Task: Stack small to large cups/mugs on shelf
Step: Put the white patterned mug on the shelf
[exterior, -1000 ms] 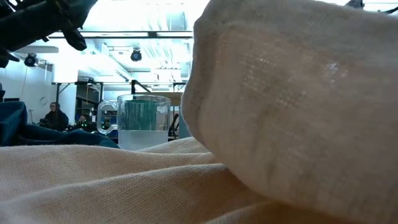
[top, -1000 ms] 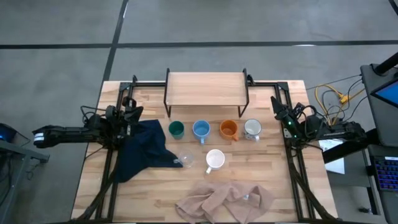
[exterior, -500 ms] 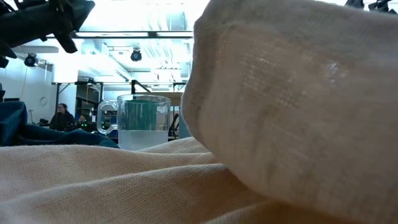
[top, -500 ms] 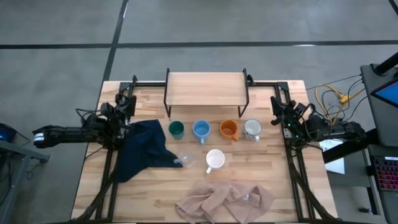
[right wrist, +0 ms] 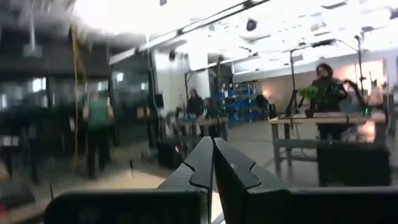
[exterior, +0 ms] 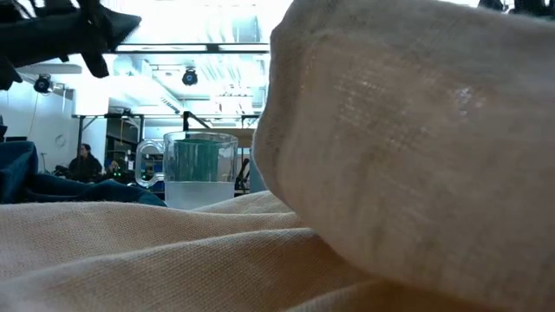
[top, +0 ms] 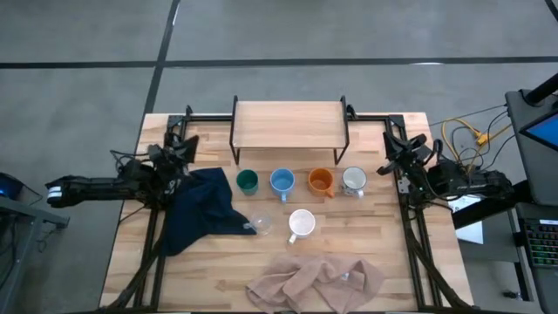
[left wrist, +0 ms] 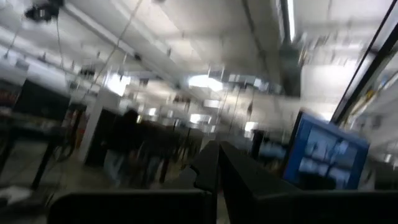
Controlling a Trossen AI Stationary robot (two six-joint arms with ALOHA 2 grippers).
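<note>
Four mugs stand in a row in front of the shelf (top: 288, 125): dark green (top: 248, 181), light blue (top: 282, 181), orange (top: 321, 180) and white with a dark pattern (top: 354, 180). Nearer to me stand a plain white mug (top: 302, 222) and a clear glass cup (top: 260, 224), all on their bases on the tabletop. My left gripper (top: 179, 148) is at the table's left edge, shut, holding nothing. At the right edge, my right gripper (top: 398, 150) is likewise shut, with nothing in it. Both wrist views look up into the room past closed fingers (left wrist: 217, 155) (right wrist: 213, 152).
A dark blue cloth (top: 200, 209) lies crumpled at the left, beside the glass cup. A beige cloth (top: 318, 281) lies bunched at the near edge and fills most of the low view (exterior: 390, 156). Black rails (top: 410, 218) run along both table sides. People stand in the room behind.
Both arms have stayed at their table edges. My left gripper has turned and tipped at the wrist. My right gripper has rolled about its own axis and risen slightly. Both have stayed shut. No mug or cloth has moved.
</note>
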